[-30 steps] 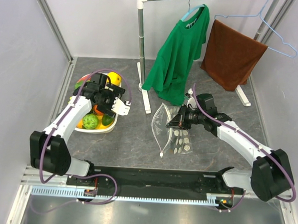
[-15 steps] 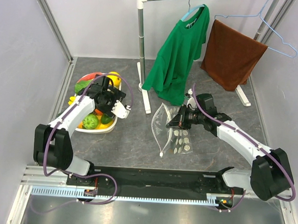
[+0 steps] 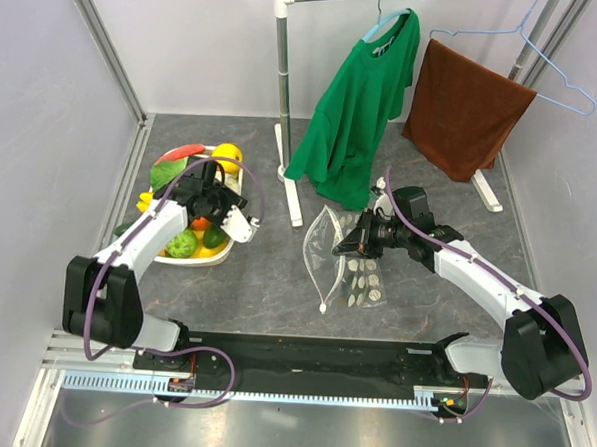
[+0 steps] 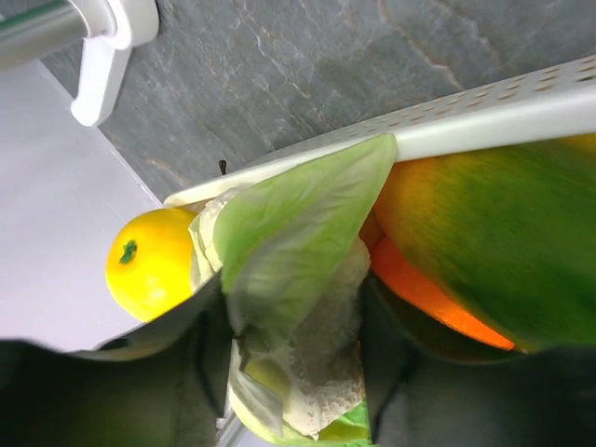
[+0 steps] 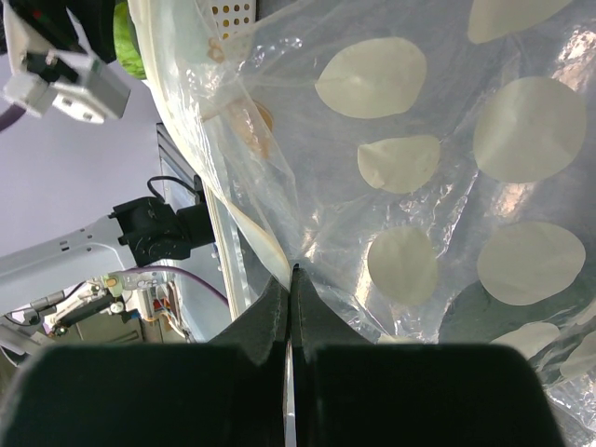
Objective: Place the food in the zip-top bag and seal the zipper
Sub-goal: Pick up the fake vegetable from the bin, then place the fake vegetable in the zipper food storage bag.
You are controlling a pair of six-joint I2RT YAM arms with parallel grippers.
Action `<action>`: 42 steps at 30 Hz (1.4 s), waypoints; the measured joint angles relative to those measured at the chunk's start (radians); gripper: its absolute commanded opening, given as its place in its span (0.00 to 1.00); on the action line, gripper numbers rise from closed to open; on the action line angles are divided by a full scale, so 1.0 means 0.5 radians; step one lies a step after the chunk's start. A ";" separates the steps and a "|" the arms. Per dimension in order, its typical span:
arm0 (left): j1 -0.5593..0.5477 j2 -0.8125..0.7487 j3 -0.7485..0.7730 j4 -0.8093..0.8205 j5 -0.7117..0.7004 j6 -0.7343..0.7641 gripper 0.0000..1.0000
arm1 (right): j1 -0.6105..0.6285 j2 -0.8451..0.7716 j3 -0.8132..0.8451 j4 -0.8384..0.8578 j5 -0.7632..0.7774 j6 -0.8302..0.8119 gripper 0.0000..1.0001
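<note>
The white tray (image 3: 208,260) at the left holds the food: a yellow lemon (image 3: 229,158), a round green fruit (image 3: 182,242) and other pieces. My left gripper (image 3: 217,203) reaches down into it. In the left wrist view its fingers press both sides of the whitish cauliflower with pale-green leaves (image 4: 298,251), next to the lemon (image 4: 149,263) and a green-orange fruit (image 4: 494,242). The clear dotted zip-top bag (image 3: 348,271) lies mid-table. My right gripper (image 3: 345,244) is shut on its upper edge, lifting it. The jaws pinch the plastic (image 5: 292,270) right beside the whitish zipper (image 5: 244,219).
A clothes rack pole (image 3: 281,82) with a white foot (image 3: 292,188) stands behind the bag, carrying a green T-shirt (image 3: 360,107), a brown towel (image 3: 465,107) and a blue hanger (image 3: 557,72). Walls enclose the table on the left, right and back.
The left gripper has sunk a little left into the tray and its jaws have narrowed from wide open onto the cauliflower. The right arm and the bag have not moved.
</note>
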 measured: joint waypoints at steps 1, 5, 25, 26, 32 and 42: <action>0.000 -0.034 -0.017 -0.012 0.011 0.005 0.44 | -0.001 0.000 0.000 0.000 0.001 0.000 0.00; 0.000 -0.252 -0.056 -0.131 0.088 0.014 0.38 | -0.002 0.000 0.000 0.000 0.000 0.000 0.00; -0.012 -0.455 1.028 -0.620 1.346 -2.290 0.26 | -0.020 -0.002 -0.014 0.080 0.001 0.053 0.00; -0.016 -0.460 0.987 -0.558 1.457 -2.563 0.26 | -0.021 -0.002 -0.017 0.092 0.001 0.063 0.00; -0.262 -0.582 0.195 0.237 1.647 -4.172 0.29 | -0.028 -0.002 -0.031 0.199 0.011 0.153 0.00; -0.632 -0.587 -0.214 0.655 1.092 -5.463 0.26 | -0.028 -0.031 -0.040 0.273 0.010 0.224 0.00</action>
